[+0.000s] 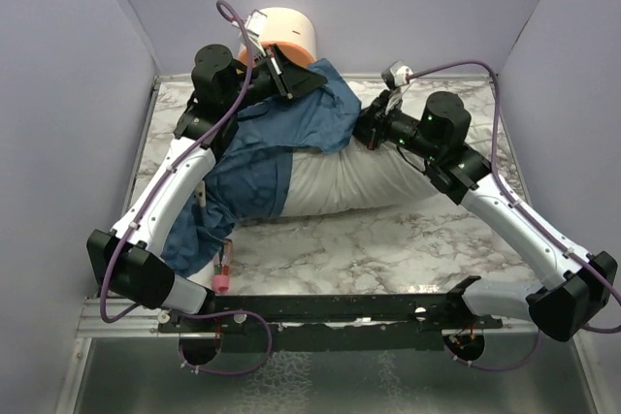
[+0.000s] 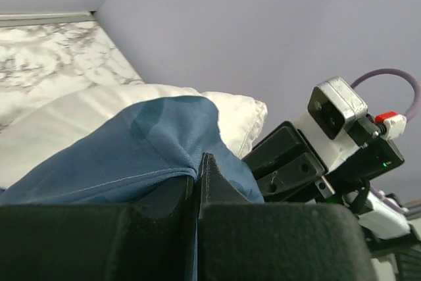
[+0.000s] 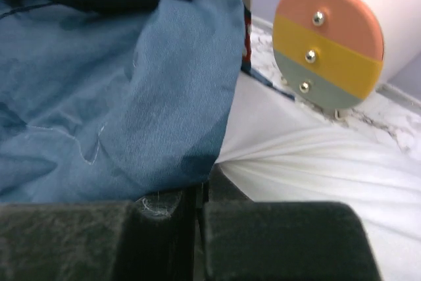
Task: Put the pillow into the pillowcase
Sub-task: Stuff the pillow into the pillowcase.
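My left gripper (image 2: 197, 176) and right gripper (image 3: 200, 195) each pinch the pillowcase (image 1: 262, 157) near the desk's far edge. It hides the pillow's (image 1: 359, 181) left half.

The pillow (image 1: 369, 181), plump and white, is lying on its side, its bare half stretching out beneath the right gripper (image 3: 199, 190) while its other half is sitting inside the pillowcase (image 1: 257, 167). The pillowcase, creased blue cloth, is wrapping that half and trailing slack away from both grippers. Its hem is bunching up between them: one fold is running into the closed left gripper (image 2: 197, 170), and another is being pinched by the right gripper where blue is meeting white.
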`<state>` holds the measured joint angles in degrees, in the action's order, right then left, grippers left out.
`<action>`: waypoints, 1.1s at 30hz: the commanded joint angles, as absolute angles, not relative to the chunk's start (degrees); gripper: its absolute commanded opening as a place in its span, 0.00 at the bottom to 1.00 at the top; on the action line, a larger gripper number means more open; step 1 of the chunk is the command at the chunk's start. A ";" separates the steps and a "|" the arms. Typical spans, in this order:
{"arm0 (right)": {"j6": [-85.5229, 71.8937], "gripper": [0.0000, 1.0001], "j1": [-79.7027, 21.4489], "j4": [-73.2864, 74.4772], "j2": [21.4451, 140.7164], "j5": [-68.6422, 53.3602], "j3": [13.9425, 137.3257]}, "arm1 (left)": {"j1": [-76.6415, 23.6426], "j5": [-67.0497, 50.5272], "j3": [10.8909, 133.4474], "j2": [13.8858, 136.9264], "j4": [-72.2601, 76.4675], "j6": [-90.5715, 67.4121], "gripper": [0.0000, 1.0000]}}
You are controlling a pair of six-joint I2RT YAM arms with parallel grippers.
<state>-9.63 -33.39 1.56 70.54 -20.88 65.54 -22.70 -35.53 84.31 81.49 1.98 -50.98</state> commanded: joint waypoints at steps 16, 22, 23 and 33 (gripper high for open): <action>-32.07 0.01 -34.19 -6.05 72.78 1.36 55.05 | -18.08 -29.02 86.11 91.80 -1.33 -48.37 0.33; -31.48 0.01 -33.55 -4.27 81.74 4.18 63.04 | -17.60 -13.25 95.00 84.64 -13.93 -29.37 0.76; -31.46 0.01 -33.38 -3.89 83.24 3.95 64.30 | -17.50 -13.08 94.47 82.82 -14.87 -26.72 0.77; -31.83 0.01 -32.08 -4.85 86.79 -0.34 67.32 | -30.11 -15.39 86.70 70.60 -24.45 11.85 0.78</action>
<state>-31.48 -32.82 -5.98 84.97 -1.98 66.83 -22.17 -19.94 90.17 70.81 -16.56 -12.67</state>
